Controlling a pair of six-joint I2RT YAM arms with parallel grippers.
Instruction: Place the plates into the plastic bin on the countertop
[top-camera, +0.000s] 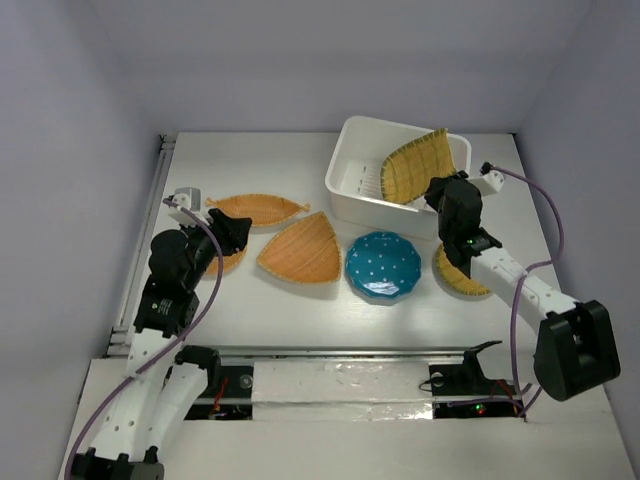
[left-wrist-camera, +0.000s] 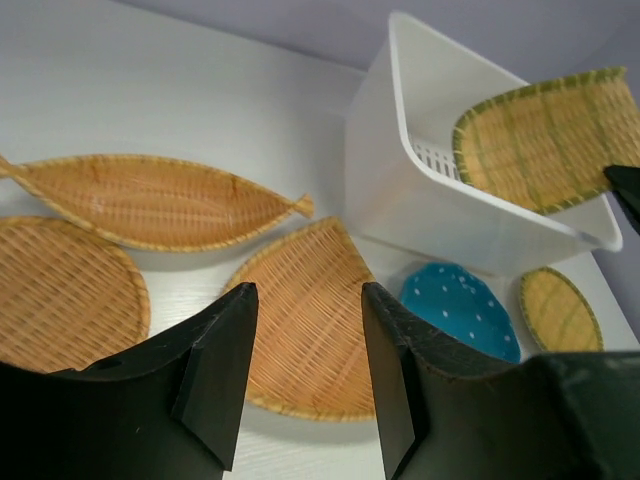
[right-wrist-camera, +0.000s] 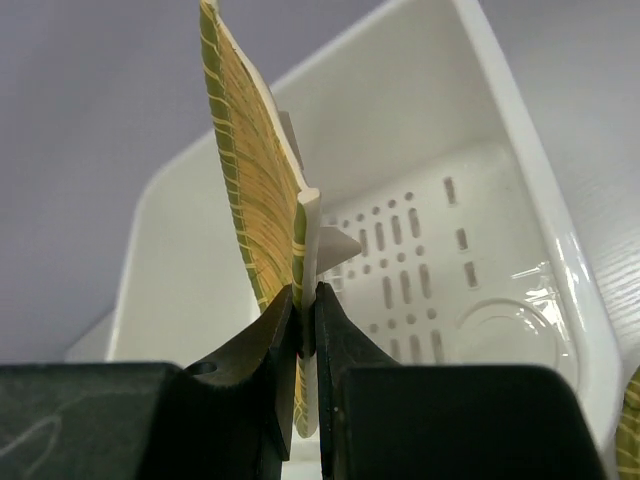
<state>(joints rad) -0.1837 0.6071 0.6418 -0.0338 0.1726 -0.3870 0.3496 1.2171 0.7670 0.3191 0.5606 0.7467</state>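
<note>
- Wicker plate (right-wrist-camera: 250, 180), green-edged, stands on edge, clamped in our right claw (right-wrist-camera: 305, 300) over the plastic bin (top-camera: 372, 208) at one o'clock.
- Our left claw (left-wrist-camera: 307, 300) hangs spread above the fan-shaped plate (top-camera: 300, 250).
- We see the teal plate (top-camera: 383, 265) at three o'clock of that, on the surface (top-camera: 300, 310).

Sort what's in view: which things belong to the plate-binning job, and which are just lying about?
Job in hand: white bin; green-edged wicker plate, pinched in the right fingers at the bin; leaf-shaped plate; fan-shaped plate; blue dotted plate; round wicker plate; oval wicker plate.
Just lying about: purple cables; metal rail.
</note>
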